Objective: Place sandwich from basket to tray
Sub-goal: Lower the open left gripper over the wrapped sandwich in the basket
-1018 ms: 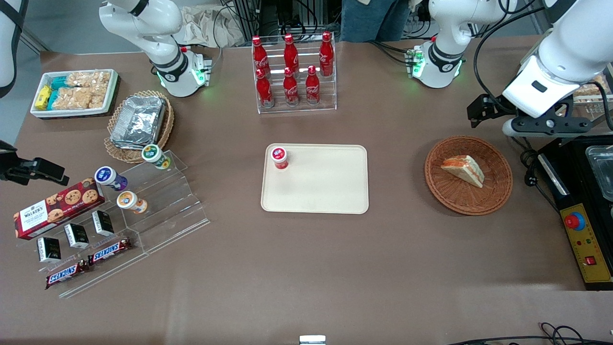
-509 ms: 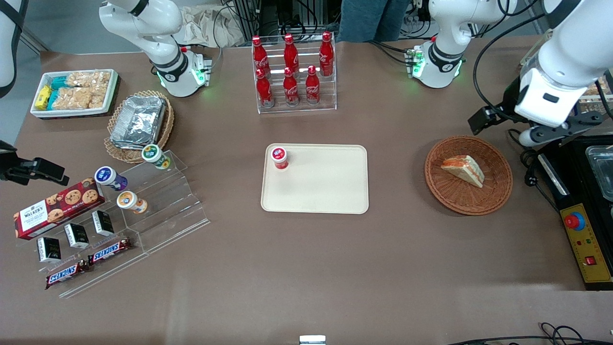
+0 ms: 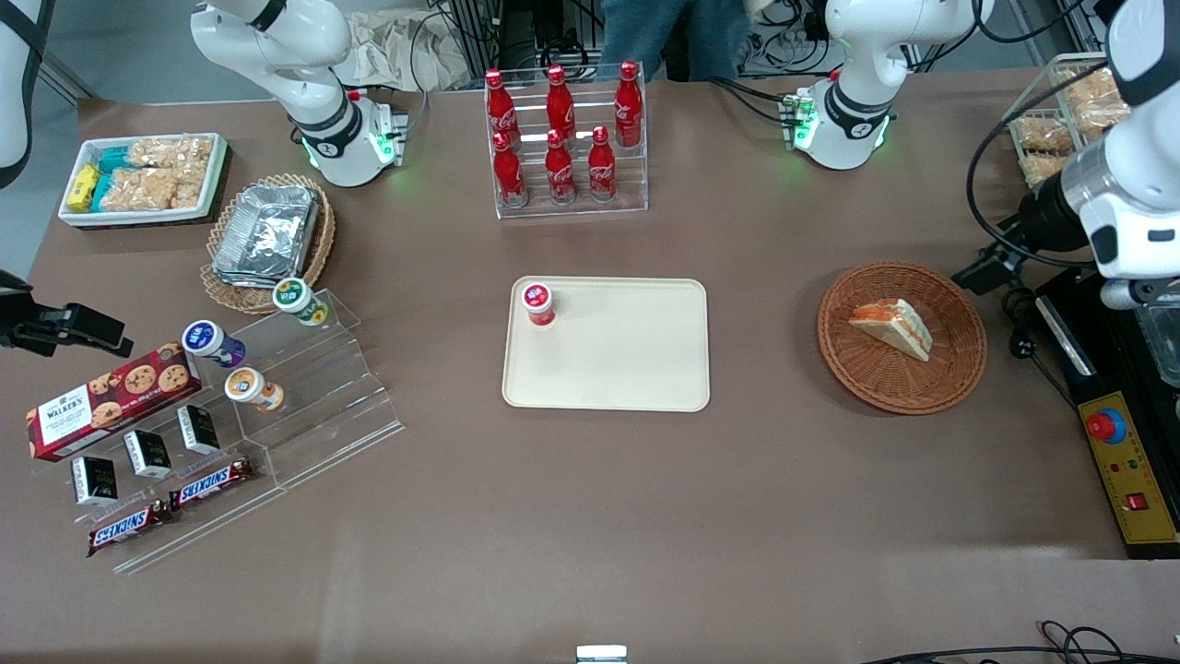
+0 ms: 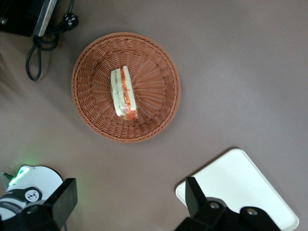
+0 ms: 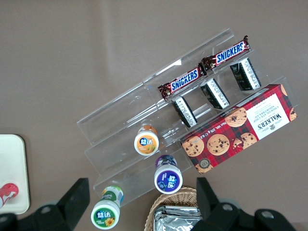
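— Wicker, reddish-brown: the basket (image 3: 902,337) is seen on the brown table (image 3: 590,516) toward the working arm's end, and the sandwich (image 3: 890,326) is found lying in it, on its side, filling edge shown.

— How is it seen from the wrist?

— The basket (image 4: 126,86) is shown whole, with the sandwich (image 4: 123,93) lying near its middle. The gripper (image 4: 129,203) is held high above the table, beside the basket and not over it; its two fingers (image 4: 195,197) are spread wide apart, and nothing is held between them.

— And the tray?

— The tray (image 3: 627,360) is laid flat mid-table, well apart from the basket. A small red-capped cup (image 3: 537,303) is stood upright on it, in a corner farther from the front camera. A corner of the tray (image 4: 250,183) is also caught at the wrist.

— Farther still?

— A clear rack of red bottles (image 3: 564,129) is placed farther from the front camera than the tray.
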Tool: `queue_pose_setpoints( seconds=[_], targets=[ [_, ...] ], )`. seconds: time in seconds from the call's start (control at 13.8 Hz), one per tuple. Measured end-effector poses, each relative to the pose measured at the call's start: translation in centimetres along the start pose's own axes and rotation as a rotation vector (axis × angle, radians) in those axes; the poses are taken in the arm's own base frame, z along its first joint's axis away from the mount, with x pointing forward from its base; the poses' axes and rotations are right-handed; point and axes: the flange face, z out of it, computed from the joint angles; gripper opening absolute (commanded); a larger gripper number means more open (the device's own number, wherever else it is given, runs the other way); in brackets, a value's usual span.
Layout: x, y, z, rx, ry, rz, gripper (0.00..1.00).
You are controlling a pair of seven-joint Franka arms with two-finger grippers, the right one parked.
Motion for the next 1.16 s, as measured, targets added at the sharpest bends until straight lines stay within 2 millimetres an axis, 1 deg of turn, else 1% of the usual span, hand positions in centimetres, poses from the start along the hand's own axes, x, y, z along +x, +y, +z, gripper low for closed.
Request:
queue_pose_setpoints(
  seconds=[0.07,0.15,0.29,0.44,0.58,0.8,0.95,1.02,1.16],
  targets=[
    [0.7,-0.7,1.6,-0.005,0.003,-0.026,1.0],
    [1.2,-1.4,3.7,-0.014,0.009,-0.043,1.0],
    [1.4,-2.2,8.8,-0.03,0.025,-0.06,1.0],
    [1.5,-2.5,14.1,-0.031,0.032,-0.067,1.0],
    [1.8,-2.1,18.9,-0.012,0.036,-0.073,1.0],
    [3.0,-0.6,25.2,0.038,0.056,-0.1,1.0],
    [3.0,0.1,28.4,0.055,0.044,-0.106,1.0],
    [2.9,0.0,29.6,0.067,0.037,-0.106,1.0],
    [2.4,-0.6,31.0,0.095,0.024,-0.103,1.0]
  ],
)
